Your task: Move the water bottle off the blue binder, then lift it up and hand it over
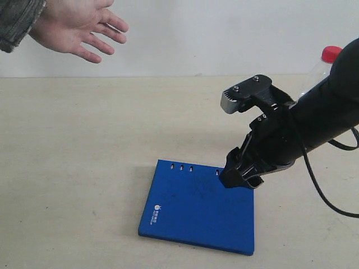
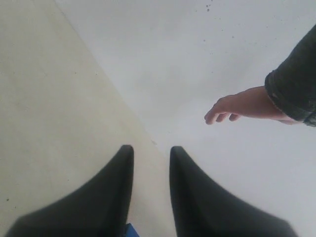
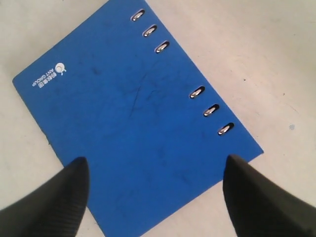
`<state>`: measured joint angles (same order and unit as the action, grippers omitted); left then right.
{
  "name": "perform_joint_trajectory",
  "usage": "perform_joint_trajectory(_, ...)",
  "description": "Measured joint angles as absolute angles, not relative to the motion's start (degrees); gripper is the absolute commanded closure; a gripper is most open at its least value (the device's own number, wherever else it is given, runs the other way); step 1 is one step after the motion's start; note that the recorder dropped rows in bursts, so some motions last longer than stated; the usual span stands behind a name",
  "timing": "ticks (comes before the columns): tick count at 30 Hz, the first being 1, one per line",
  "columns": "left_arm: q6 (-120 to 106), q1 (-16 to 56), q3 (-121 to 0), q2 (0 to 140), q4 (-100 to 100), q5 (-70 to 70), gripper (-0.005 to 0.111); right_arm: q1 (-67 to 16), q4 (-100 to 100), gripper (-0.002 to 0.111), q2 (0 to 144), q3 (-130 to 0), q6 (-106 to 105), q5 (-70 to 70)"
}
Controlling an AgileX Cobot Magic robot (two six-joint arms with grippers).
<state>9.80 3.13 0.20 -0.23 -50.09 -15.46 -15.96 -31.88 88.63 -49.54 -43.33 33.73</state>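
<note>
Right wrist view worries me, Jo: the right end effector (image 3: 155, 160) hangs over the blue binder (image 3: 133, 113) at its ringed-edge corner, jaws spread wide, holding nothing. The binder lies flat on the surface (image 1: 84, 140).

Jo: So a fingertip could skid along the cover and shove it instead of getting under the edge. Or it could pinch only the top cover, which would flap open on the lift.

And the water bottle (image 1: 321, 66)?

Jo: Off the binder, I'd judge, beyond its far right corner. It's mostly hidden behind the arm, base out of sight. A swing of that arm could topple it.

The left end effector (image 2: 151, 148)?

Jo: Nearly closed, a narrow slit, empty. The open hand (image 1: 78, 28) is held well beyond the binder's far left corner, so it's a long carry on a weak grip.
</note>
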Motion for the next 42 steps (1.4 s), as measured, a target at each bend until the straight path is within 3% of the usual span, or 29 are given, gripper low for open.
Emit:
perform_joint_trajectory(5, 9.8, 3.13, 0.2, -0.23, -50.09, -15.08, 0.08, -15.96, -31.88, 0.041, 88.63, -49.54, -43.4, 33.87)
perform_joint_trajectory(12, 4.49, 3.13, 0.2, -0.23, -61.35, -25.71, 0.05, -15.96, -33.08, 0.041, 90.21, -49.54, -41.64, 34.13)
perform_joint_trajectory(27, -28.94, 3.13, 0.2, 9.66, -75.66, -38.92, 0.05, -15.96, -36.17, 0.041, 93.02, -49.41, -41.38, 41.06)
perform_joint_trajectory(42, -71.58, 3.03, 0.2, 27.48, -95.3, -32.54, 0.05, -15.96, -25.61, 0.041, 85.25, -49.41, -32.38, 40.93)
